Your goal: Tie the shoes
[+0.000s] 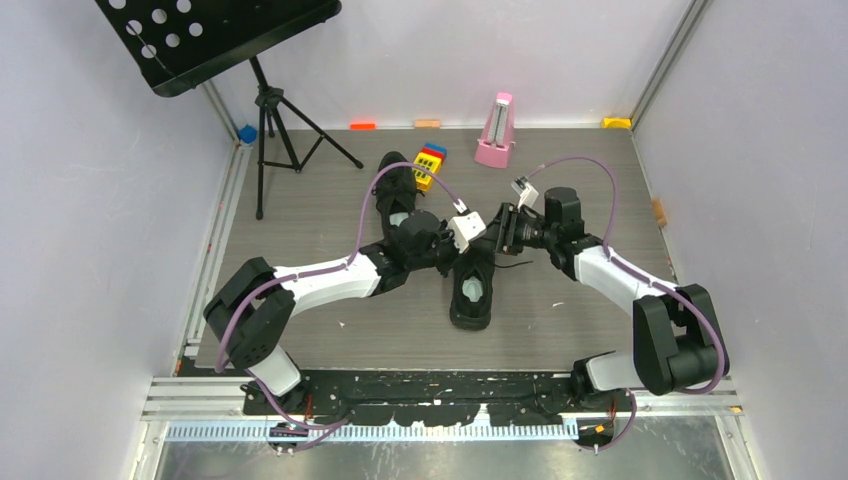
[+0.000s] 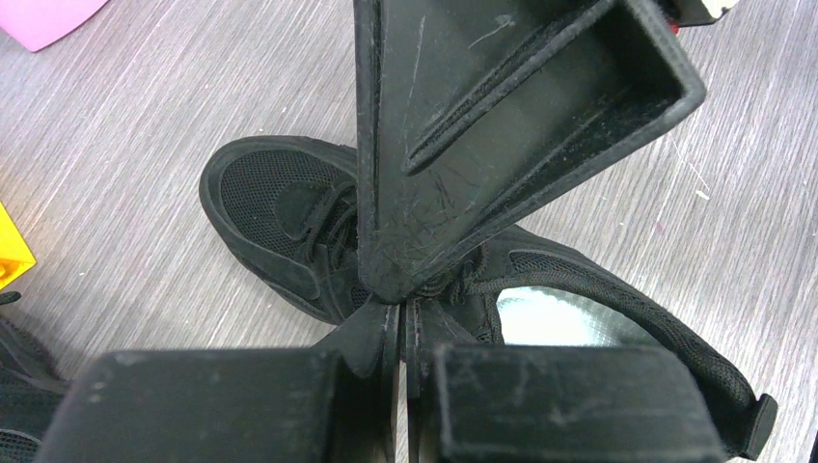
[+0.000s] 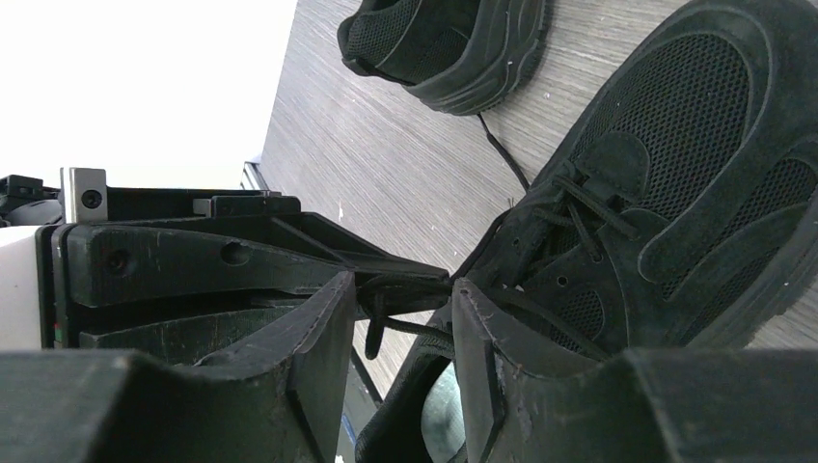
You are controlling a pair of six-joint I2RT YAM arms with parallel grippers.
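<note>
The grey desk (image 1: 560, 330) carries both shoes. The near shoe (image 1: 472, 295) lies at the centre with its toe pointing away from the arm bases, and the other shoe (image 1: 392, 195) sits further back, partly behind the left arm. Both arms meet over the near shoe's lacing.

The right end effector (image 3: 400, 299) has its fingers apart. The left end effector (image 2: 403, 333) is pressed nearly together and pokes its tip into that gap. It is probably pinching the lace (image 3: 374, 323) that droops from it, though its own camera hides the strand.

To do this handover well, the right fingers should close squarely on the strand near the left tip before the left lets go. Both should keep light tension so that the thin lace does not slip or drag the shoe.
</note>
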